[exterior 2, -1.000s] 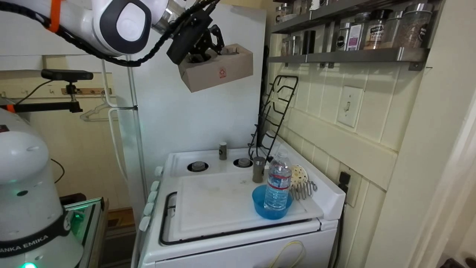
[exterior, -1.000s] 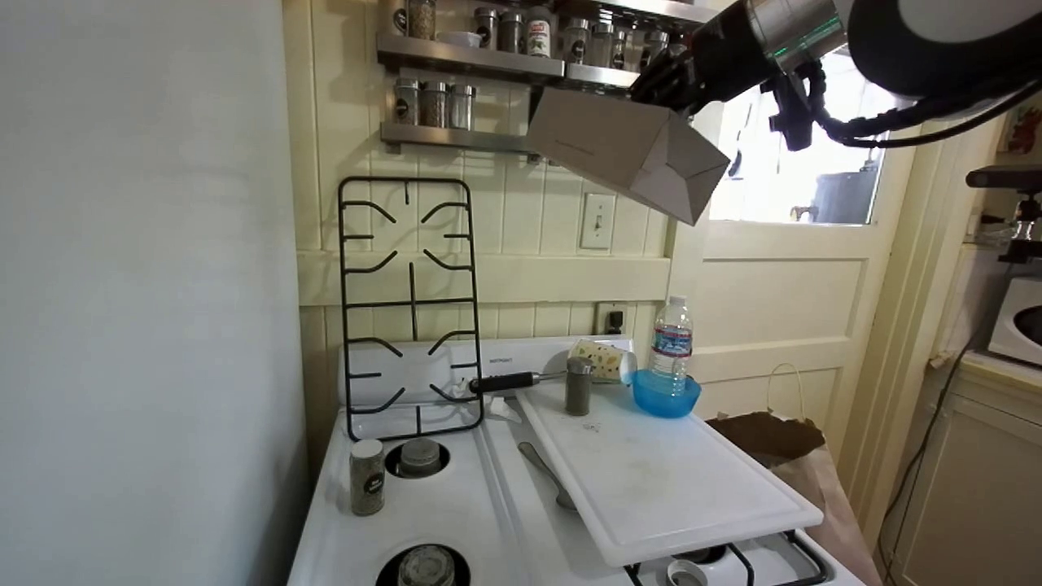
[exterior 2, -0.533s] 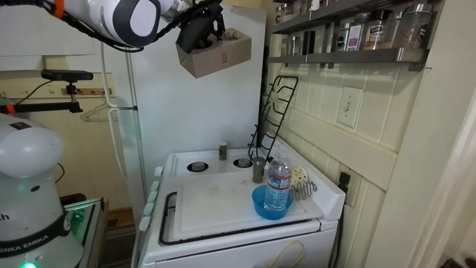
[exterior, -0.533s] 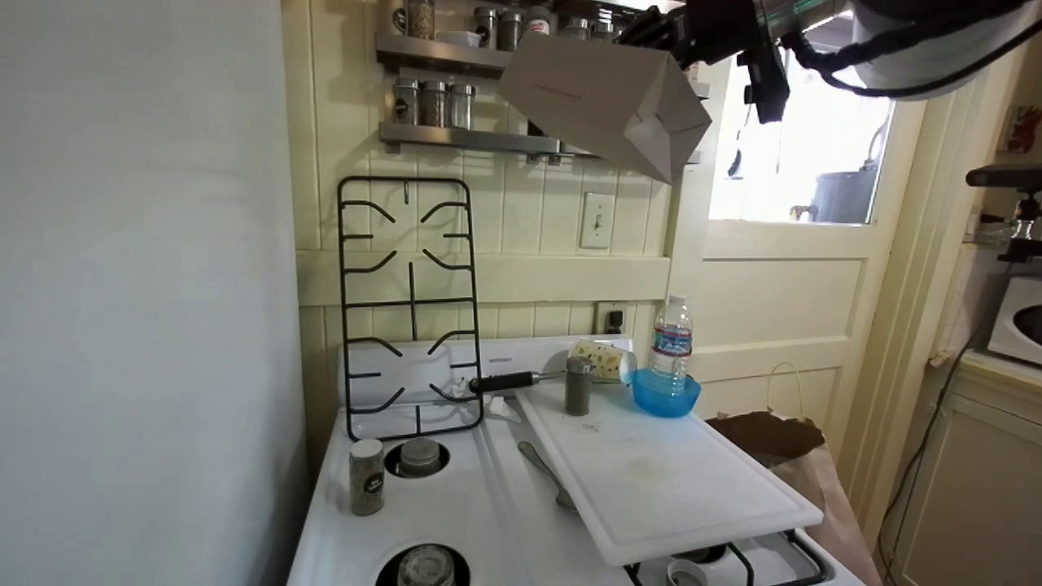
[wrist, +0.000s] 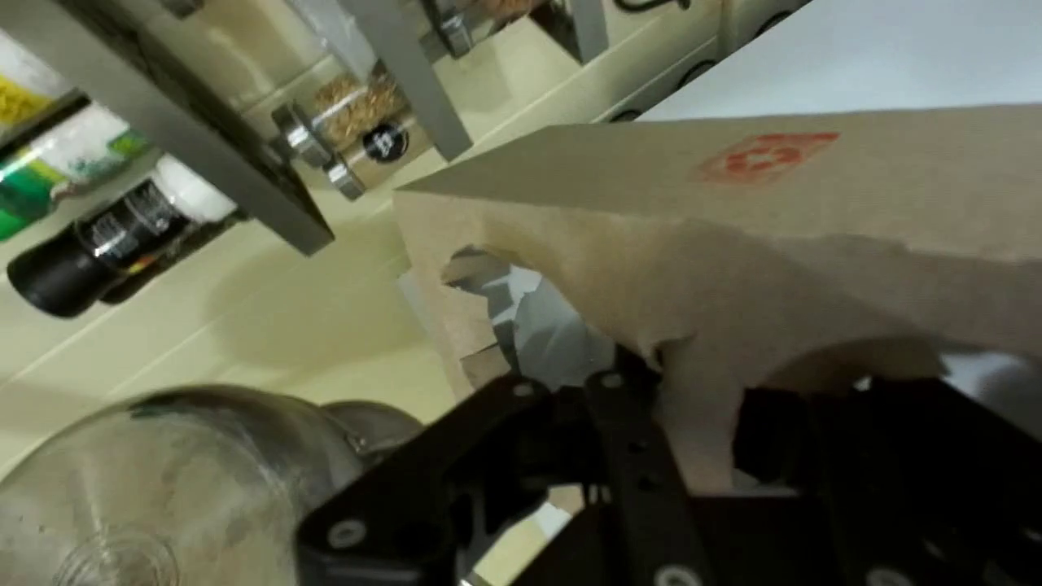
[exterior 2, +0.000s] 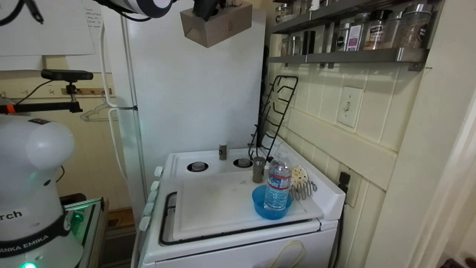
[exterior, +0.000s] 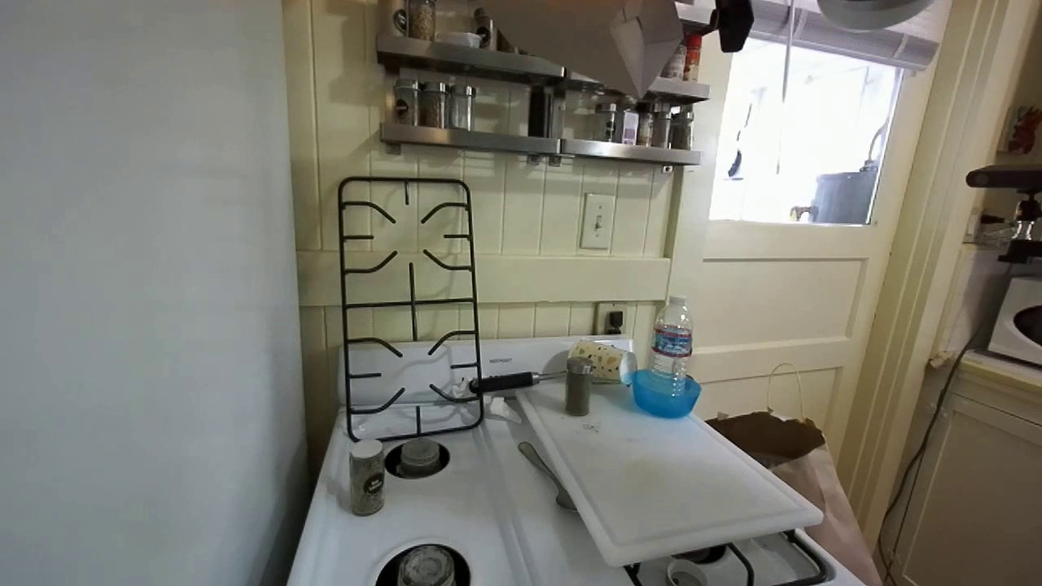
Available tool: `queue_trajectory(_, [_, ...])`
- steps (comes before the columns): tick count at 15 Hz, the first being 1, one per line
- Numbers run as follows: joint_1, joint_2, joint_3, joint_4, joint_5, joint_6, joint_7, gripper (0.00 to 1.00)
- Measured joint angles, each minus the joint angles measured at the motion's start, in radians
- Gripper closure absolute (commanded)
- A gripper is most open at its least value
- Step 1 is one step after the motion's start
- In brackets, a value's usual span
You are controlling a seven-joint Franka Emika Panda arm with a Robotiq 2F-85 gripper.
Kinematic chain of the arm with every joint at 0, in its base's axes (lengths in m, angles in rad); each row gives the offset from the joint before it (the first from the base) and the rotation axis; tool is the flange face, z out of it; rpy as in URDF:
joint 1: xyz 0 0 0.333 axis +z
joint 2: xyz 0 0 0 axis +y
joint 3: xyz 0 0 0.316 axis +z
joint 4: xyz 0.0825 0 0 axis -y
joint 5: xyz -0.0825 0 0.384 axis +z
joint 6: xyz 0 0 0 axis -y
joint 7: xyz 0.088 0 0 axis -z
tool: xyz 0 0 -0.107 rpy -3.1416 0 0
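A brown cardboard box (exterior 2: 223, 28) with a small red mark and torn holes in one face hangs in the air high above the stove. It also shows at the top edge of an exterior view (exterior: 594, 37). In the wrist view the box (wrist: 619, 175) fills the right side. My gripper (wrist: 692, 407) has its black fingers in the holes, on both sides of a cardboard strip, and bears the box's weight. The fingertips are hidden inside the box. The gripper is partly cut off at the top in an exterior view (exterior 2: 214, 6).
Metal shelves (exterior: 472, 140) with spice jars are on the wall beside the box; a large glass jar (wrist: 163, 488) is close in the wrist view. On the stove stand a white board (exterior: 667, 480), blue bowl (exterior 2: 269, 214) with a water bottle (exterior 2: 279, 182), shakers (exterior: 368, 480) and an upright grate (exterior: 411, 303).
The gripper and the box have risen in both exterior views, with the arm now mostly out of the top of the picture. The things on the stove have not moved.
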Motion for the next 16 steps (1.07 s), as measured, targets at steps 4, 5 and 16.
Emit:
queue_trajectory(4, [0.163, -0.009, -0.049, 0.132, 0.000, -0.001, -0.101, 0.99])
queue_trajectory(5, [0.176, -0.002, -0.058, 0.161, 0.000, 0.006, -0.104, 0.99])
queue_trajectory(16, [0.195, 0.026, -0.120, 0.252, -0.068, 0.440, -0.119, 0.99])
